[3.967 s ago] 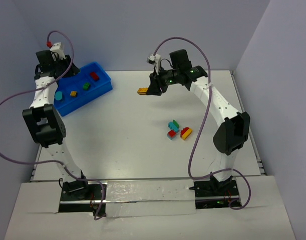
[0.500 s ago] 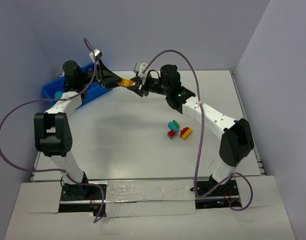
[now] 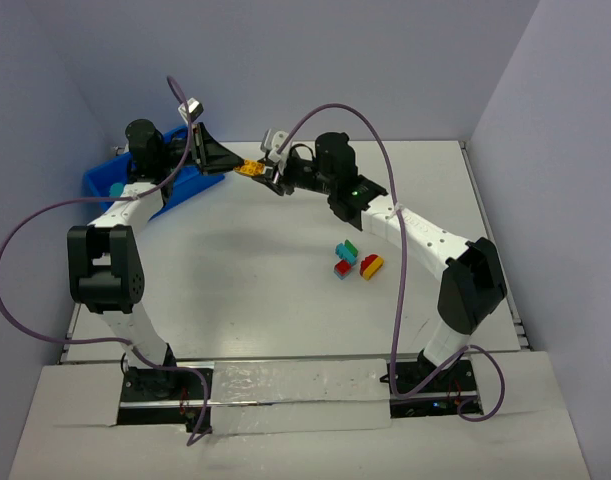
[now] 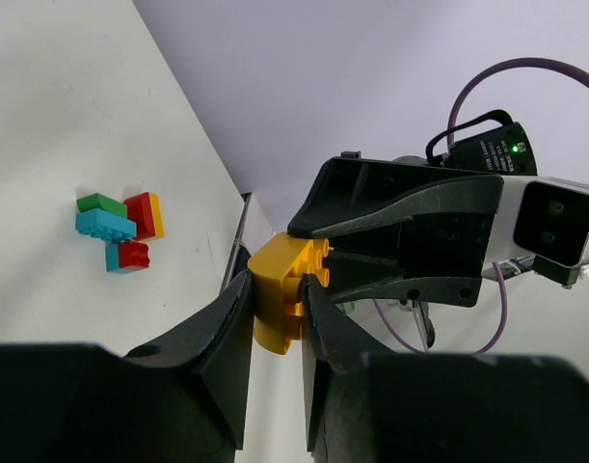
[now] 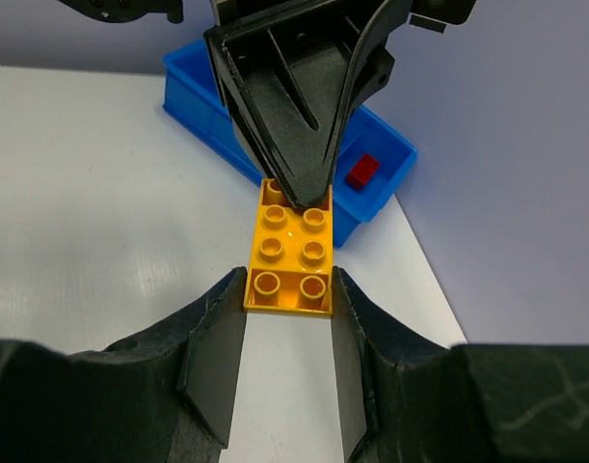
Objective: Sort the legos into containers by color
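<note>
Brick (image 3: 249,168), orange-yellow, between left fingers (image 4: 222,338) and right fingers (image 5: 212,347)

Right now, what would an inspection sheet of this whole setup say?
Surface: white table.
Job's things: yellow brick gripped between the two arms beside the blue bin; the bin holds a red brick and a teal piece; a loose cluster of teal, green, red and yellow bricks lies on the table.
Clutter: nothing seen.
Grippers: left end effector and right end effector are both shut on the yellow brick, at opposite ends.
Cables: a purple cable loops from each arm.
Surroundings: plain pale walls.
</note>
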Robot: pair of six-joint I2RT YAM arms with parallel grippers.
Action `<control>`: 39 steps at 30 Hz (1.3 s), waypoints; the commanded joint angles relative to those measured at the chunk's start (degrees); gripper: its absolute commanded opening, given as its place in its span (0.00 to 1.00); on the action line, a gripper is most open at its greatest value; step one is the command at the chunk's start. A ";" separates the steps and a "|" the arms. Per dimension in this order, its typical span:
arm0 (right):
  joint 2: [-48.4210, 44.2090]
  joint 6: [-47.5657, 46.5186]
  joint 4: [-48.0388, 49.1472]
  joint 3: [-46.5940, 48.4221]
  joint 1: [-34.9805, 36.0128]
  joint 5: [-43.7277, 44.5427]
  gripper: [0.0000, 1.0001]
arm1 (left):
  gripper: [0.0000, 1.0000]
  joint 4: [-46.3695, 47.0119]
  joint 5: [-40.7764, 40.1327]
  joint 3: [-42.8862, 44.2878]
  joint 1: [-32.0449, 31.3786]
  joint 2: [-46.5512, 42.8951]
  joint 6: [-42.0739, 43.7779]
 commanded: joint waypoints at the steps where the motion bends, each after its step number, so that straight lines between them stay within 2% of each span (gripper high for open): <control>1: -1.01 -0.60 1.49 2.34 1.03 2.03 0.29 | 0.00 2.12 -0.37 0.50 0.59 -3.05 1.15; 3: -0.93 -0.06 1.11 2.43 1.03 2.85 0.63 | 0.00 0.95 -1.65 0.75 3.09 -3.52 2.69; 4: -0.93 0.23 1.01 2.43 1.03 3.20 0.76 | 0.00 -0.36 -2.05 1.28 5.09 -3.53 3.96; 5: -0.99 0.44 0.92 2.43 1.03 3.48 0.81 | 0.00 -2.86 -2.54 2.14 6.53 -3.46 5.92; 8: -1.61 0.33 0.60 1.62 0.94 4.23 0.88 | 0.00 -20.17 -6.54 10.71 12.50 -2.28 22.20; 9: -1.82 0.27 0.52 1.19 0.92 4.43 0.90 | 0.00 -28.24 -8.42 14.40 14.73 -1.60 27.24; 12: -2.49 0.89 -0.03 0.30 0.49 5.04 0.91 | 0.00 -43.70 -16.47 22.33 18.45 0.98 44.85; 15: -2.60 3.45 -2.68 0.14 -0.89 6.27 0.92 | 0.00 -57.74 -34.45 31.50 20.74 4.80 60.68; 16: -2.68 4.75 -3.90 0.14 -1.22 7.00 0.92 | 0.00 -58.72 -42.64 32.29 20.75 5.22 62.97; 17: -2.69 5.51 -4.66 0.06 -1.65 7.31 0.92 | 0.00 -59.13 -46.38 32.76 20.75 5.58 64.77; 23: -2.95 10.67 -8.86 0.49 -6.00 8.48 0.95 | 0.00 -58.90 -61.30 35.26 20.22 11.24 72.60; 31: -4.00 10.40 -11.70 -1.19 -9.25 9.78 0.96 | 0.00 -59.46 -69.90 37.27 19.70 17.11 76.72; 34: -3.90 9.96 -12.59 -1.35 -9.53 9.53 0.96 | 0.00 -61.14 -71.29 40.11 19.68 19.48 79.45; 39: -3.30 9.98 -13.36 -1.06 -9.97 9.79 0.97 | 0.00 -58.25 -72.42 39.34 19.33 22.05 80.78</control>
